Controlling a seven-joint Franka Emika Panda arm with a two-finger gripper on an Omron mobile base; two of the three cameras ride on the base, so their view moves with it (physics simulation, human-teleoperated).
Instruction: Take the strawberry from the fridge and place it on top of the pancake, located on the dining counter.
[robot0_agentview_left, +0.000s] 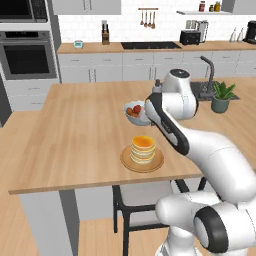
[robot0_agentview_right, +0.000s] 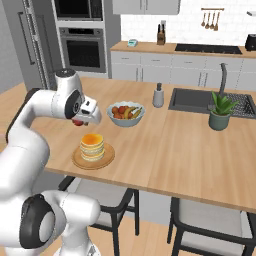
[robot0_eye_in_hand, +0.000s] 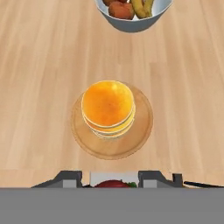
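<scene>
My gripper (robot0_agentview_right: 81, 120) is shut on the strawberry (robot0_agentview_right: 77, 121), a small red berry that peeks out between the two fingertips (robot0_eye_in_hand: 70, 178) as strawberry (robot0_eye_in_hand: 113, 183). It hangs above the dining counter (robot0_agentview_right: 175, 145), just up and to the near side of the pancake (robot0_agentview_right: 92, 144). The pancake (robot0_eye_in_hand: 107, 103) is a golden stack on a round tan plate (robot0_eye_in_hand: 140, 131), and in the hand view it lies straight ahead of the fingers. The stack (robot0_agentview_left: 143, 146) sits near the counter's front edge (robot0_agentview_left: 75, 186). The grey fridge (robot0_agentview_right: 30, 45) stands at the far left with its doors closed.
A grey fruit bowl (robot0_agentview_right: 126, 113) stands just beyond the pancake. Farther along the counter are a soap bottle (robot0_agentview_right: 158, 96), a sink (robot0_agentview_right: 200, 100) and a potted plant (robot0_agentview_right: 220, 112). Dark chairs (robot0_agentview_right: 215, 220) are tucked under the front edge.
</scene>
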